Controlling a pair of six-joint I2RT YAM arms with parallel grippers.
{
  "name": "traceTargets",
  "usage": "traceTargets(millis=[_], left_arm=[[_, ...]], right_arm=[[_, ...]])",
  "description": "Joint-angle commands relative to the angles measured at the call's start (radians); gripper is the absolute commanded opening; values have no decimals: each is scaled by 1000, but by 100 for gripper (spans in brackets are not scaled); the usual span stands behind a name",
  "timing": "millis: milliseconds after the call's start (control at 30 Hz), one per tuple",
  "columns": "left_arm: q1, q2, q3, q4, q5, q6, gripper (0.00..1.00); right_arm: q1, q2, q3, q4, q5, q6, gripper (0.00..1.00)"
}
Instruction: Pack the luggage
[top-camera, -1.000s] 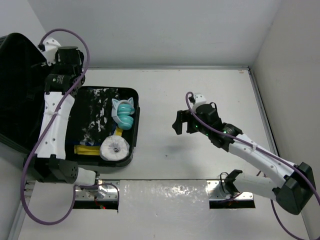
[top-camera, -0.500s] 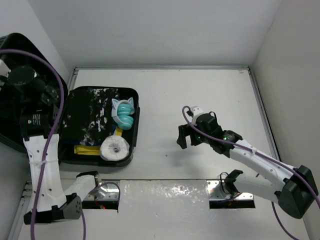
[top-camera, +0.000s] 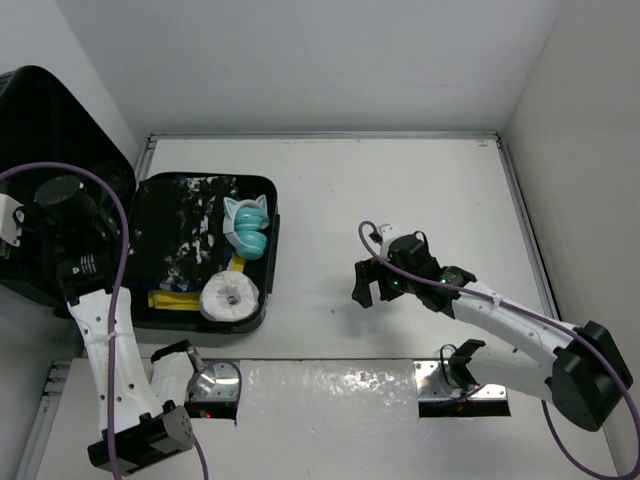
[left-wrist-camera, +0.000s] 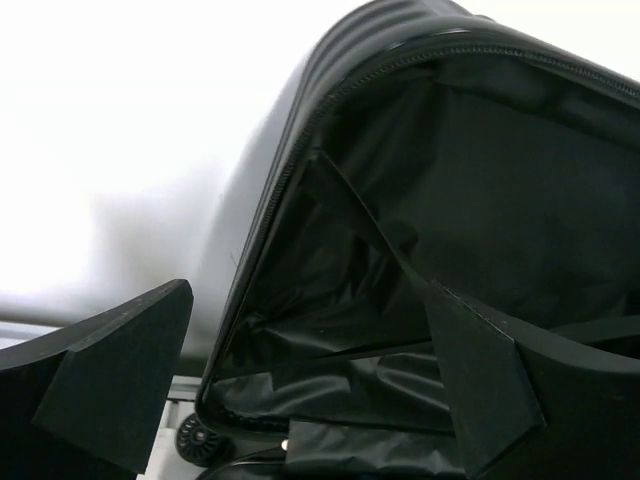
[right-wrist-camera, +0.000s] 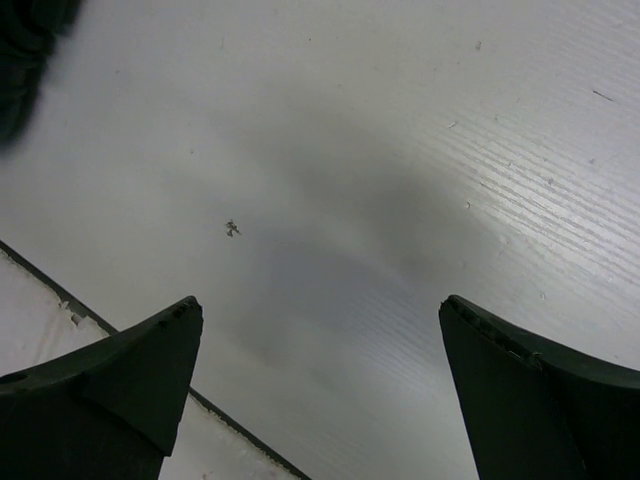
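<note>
Swinging out toward nine o'clock, our left arm has left its place of a second ago over the packed half of the luggage (top-camera: 50, 130) and now faces the raised lid. Its wrist view is filled with black lining and the ribbed shell (left-wrist-camera: 480, 200). The left gripper (left-wrist-camera: 308, 300) is spread wide and carries nothing.

The case itself has not shifted. It lies open at nine o'clock on the table (top-camera: 420, 180), lid propped up toward ten. A teal cat-eared item (top-camera: 246, 228), a white paper roll (top-camera: 228, 295) and a yellow piece (top-camera: 175, 299) sit where they were in the lower half.

Our right gripper (top-camera: 363, 285), also wide and empty, has drifted slightly toward six o'clock over bare table near the centre.

We read this as loading being largely done. The left arm appears to be lining up on the lid, and closing is probably what remains.
</note>
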Motion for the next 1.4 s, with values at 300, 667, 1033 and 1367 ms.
traceTargets(millis=[300, 667, 1033, 1367], left_arm=[[96, -65, -142, -50, 12, -152, 100], [334, 187, -110, -34, 336, -199, 100], [337, 143, -116, 23, 471, -147, 0], [173, -65, -190, 162, 812, -31, 0]], right_arm=[[12, 65, 7, 88, -105, -27, 99], [75, 51, -12, 105, -174, -30, 99], [104, 60, -50, 181, -205, -9, 99], [105, -50, -42, 155, -117, -25, 99]])
